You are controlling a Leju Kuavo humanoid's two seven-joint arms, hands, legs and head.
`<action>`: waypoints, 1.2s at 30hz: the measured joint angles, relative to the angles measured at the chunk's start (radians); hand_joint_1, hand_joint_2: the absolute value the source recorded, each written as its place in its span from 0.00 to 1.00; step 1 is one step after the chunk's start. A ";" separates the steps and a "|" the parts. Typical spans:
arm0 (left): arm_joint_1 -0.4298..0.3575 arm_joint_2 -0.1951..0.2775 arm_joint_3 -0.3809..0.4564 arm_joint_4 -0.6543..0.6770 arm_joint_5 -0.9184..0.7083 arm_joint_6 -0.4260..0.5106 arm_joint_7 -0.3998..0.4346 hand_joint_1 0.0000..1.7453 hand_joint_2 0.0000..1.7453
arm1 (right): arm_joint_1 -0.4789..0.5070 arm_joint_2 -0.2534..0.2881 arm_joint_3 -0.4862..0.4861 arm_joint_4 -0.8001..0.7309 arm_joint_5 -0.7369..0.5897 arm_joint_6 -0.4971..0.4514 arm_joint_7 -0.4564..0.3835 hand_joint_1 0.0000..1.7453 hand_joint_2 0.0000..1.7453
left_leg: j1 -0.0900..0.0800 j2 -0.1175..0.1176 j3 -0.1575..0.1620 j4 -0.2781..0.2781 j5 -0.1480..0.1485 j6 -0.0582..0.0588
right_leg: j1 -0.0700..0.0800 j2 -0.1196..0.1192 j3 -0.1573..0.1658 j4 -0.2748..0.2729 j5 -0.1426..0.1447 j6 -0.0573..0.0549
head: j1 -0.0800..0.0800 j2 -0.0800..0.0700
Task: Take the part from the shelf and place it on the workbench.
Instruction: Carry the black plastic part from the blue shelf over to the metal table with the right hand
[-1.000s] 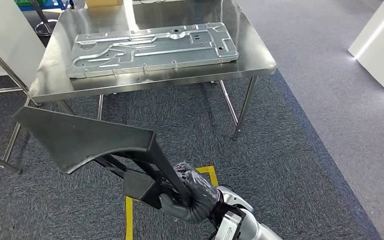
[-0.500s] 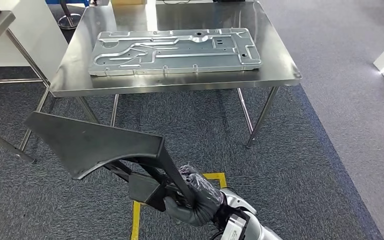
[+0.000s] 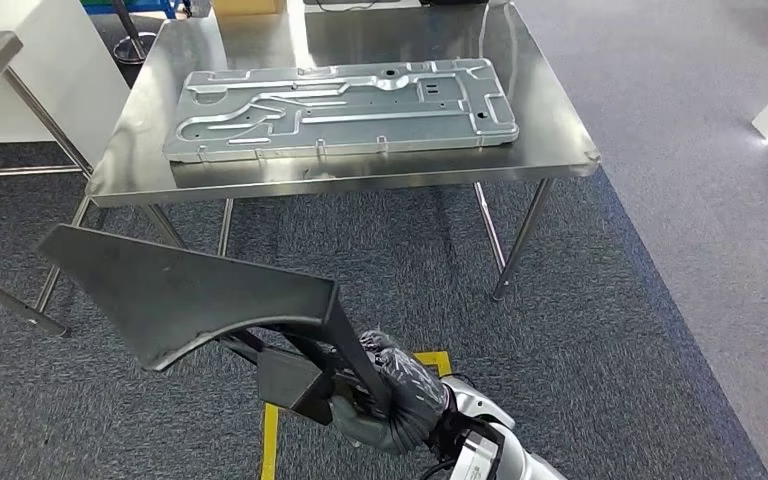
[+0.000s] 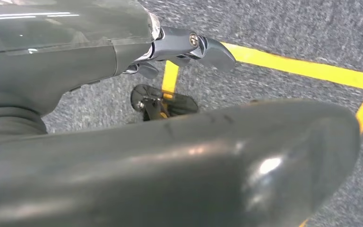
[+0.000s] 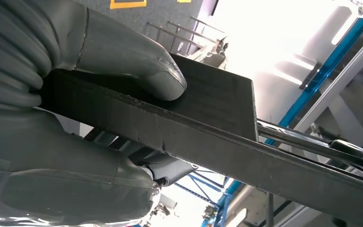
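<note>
The steel worktop (image 3: 550,120) stands ahead of us across grey carpet (image 3: 610,300), and it now sits a little further left in our head view than half a second ago. Since the whole scene shifted together, we read that as our own turning, not anything moving. It suggests we are squaring up to the worktop, with the carry well along and the placing not yet begun.

A large stamped metal plate (image 3: 340,105) lies along the worktop's middle, reaching toward its near edge and leaving a wide bare strip at the far edge.

The dark part (image 3: 180,290), a flat angled panel with a bracket beneath, hangs in the air below the near edge, well apart from the worktop.

Our right hand (image 3: 390,400) is clamped on the part's bracket end, thumb (image 5: 137,66) pressed on one face and fingers wrapped under. Our left hand (image 4: 170,161) shows at its wrist camera over the carpet's yellow line (image 4: 302,68); we cannot tell how its fingers lie.
</note>
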 joint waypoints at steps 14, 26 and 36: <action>-0.005 0.002 0.000 0.000 -0.002 -0.004 -0.001 0.00 0.00 | 0.008 -0.004 -0.002 -0.038 0.004 -0.001 0.000 1.00 1.00 | 0.000 -0.009 0.061 -0.034 -0.038 0.035 | -0.010 0.002 -0.102 0.098 0.030 0.034 | 0.005 0.000; -0.009 0.005 0.000 0.000 -0.008 -0.001 0.001 0.00 0.00 | 0.033 -0.006 -0.025 -0.076 -0.007 0.017 -0.001 1.00 1.00 | 0.002 -0.004 -0.099 0.259 -0.156 -0.014 | -0.005 0.016 -0.033 0.004 0.022 -0.014 | 0.004 0.000; -0.010 0.007 0.001 0.000 -0.017 -0.003 0.001 0.00 0.00 | 0.050 -0.006 -0.043 -0.094 -0.010 0.025 -0.001 1.00 1.00 | 0.001 -0.019 0.008 -0.025 0.002 0.026 | -0.004 0.037 -0.015 0.029 -0.021 0.027 | 0.006 0.000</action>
